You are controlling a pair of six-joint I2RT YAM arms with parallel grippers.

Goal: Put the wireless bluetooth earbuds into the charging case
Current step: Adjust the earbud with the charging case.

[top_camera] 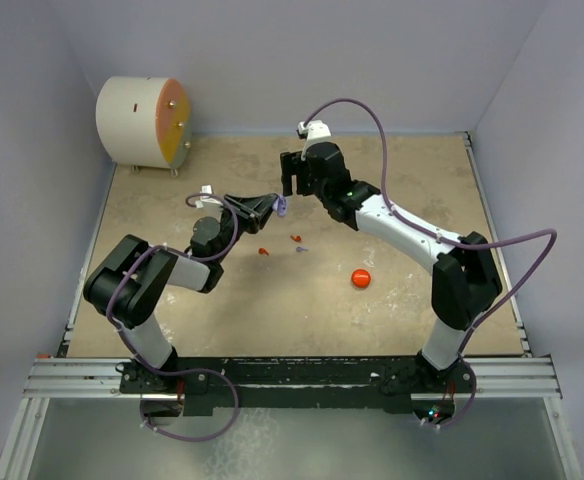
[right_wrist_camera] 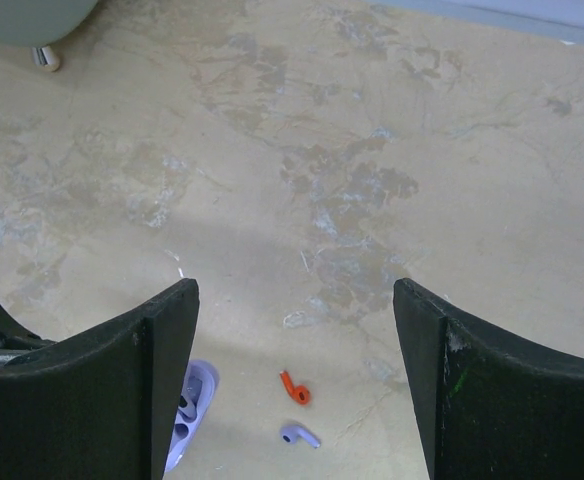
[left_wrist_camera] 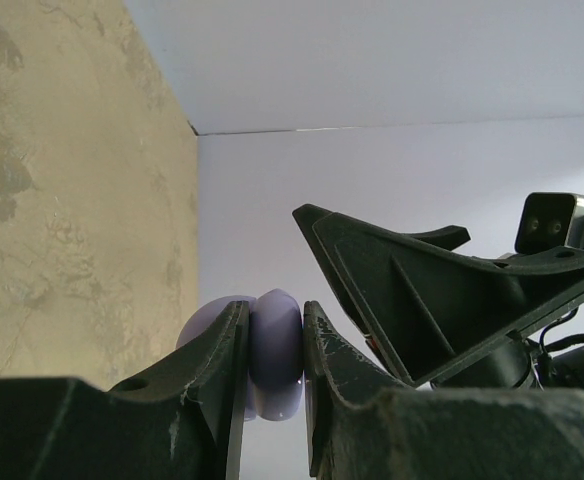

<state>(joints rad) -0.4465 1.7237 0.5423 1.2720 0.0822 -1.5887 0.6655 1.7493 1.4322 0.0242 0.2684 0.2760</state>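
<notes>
Left gripper (left_wrist_camera: 275,312) clamped on lavender case (left_wrist_camera: 276,365).
Right gripper (right_wrist_camera: 294,300) wide open, empty, over surface (right_wrist_camera: 372,150); red earbud (right_wrist_camera: 294,387) and lavender earbud (right_wrist_camera: 299,435) lie just beside each other below.

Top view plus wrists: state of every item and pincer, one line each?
left pincer: shut on the lavender case
lavender case: held up, looks open
right pincer: open, empty
red case: set down, looks closed
red earbuds: two, lying loose, uncased
lavender earbud: lying loose, uncased
</notes>
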